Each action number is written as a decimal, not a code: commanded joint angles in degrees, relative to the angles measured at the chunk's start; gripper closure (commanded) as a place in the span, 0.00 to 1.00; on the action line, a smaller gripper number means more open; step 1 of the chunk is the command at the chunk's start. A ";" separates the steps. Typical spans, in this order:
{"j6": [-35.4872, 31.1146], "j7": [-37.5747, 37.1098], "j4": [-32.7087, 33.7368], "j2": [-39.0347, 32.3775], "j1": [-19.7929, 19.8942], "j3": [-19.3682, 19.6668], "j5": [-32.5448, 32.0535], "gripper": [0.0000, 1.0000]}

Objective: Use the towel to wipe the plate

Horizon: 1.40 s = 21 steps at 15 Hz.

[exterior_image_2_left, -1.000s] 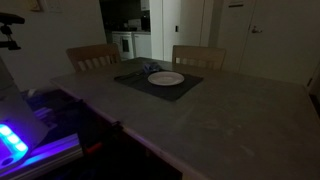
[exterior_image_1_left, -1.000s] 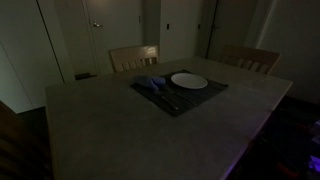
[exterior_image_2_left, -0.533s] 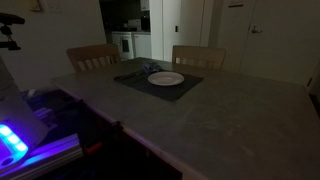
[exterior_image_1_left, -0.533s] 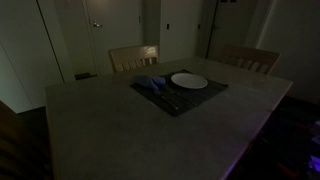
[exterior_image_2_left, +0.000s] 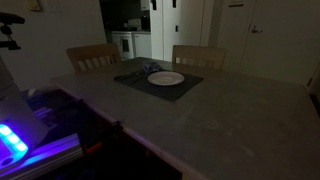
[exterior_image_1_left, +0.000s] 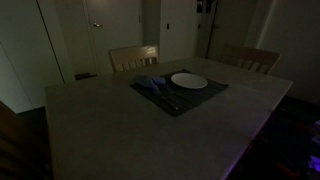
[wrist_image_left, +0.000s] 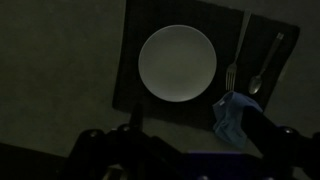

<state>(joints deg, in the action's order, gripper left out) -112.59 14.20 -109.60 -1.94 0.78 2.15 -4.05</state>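
Note:
A white round plate (wrist_image_left: 177,63) lies on a dark placemat (wrist_image_left: 130,60); it shows in both exterior views (exterior_image_1_left: 189,81) (exterior_image_2_left: 166,78). A crumpled blue towel (wrist_image_left: 230,118) lies on the mat next to the plate, also seen in both exterior views (exterior_image_1_left: 151,84) (exterior_image_2_left: 151,69). My gripper (wrist_image_left: 192,118) hangs high above the mat, fingers spread wide and empty; its right finger hides part of the towel. Only its tip shows at the top edge of both exterior views (exterior_image_1_left: 206,5) (exterior_image_2_left: 160,3).
A fork (wrist_image_left: 231,72) and a spoon (wrist_image_left: 263,68) lie on the mat beside the towel. The mat lies toward the far side of a large pale table (exterior_image_1_left: 110,125). Two wooden chairs (exterior_image_1_left: 133,57) (exterior_image_1_left: 252,59) stand behind it. The room is very dim.
The gripper's tip has come a little further into view at the top of both exterior views. Plate, towel and cutlery have not moved.

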 commanded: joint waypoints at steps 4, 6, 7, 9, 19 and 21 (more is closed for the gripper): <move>-1.91 -9.18 0.21 -1.57 -1.76 -2.26 -6.18 0.00; -3.42 -10.29 0.99 -3.61 -2.55 -3.23 -6.59 0.00; -4.25 -11.16 1.61 -4.89 -2.99 -3.58 -6.43 0.00; -6.52 -13.35 2.37 -7.40 -3.49 -3.93 -5.30 0.00; -8.73 -17.94 14.23 -23.95 -4.47 -4.52 4.08 0.00; -7.96 -21.50 16.35 -26.29 -5.80 -4.37 3.77 0.00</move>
<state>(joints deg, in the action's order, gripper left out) -121.97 -3.44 -97.88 -24.25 -3.56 -2.20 -0.71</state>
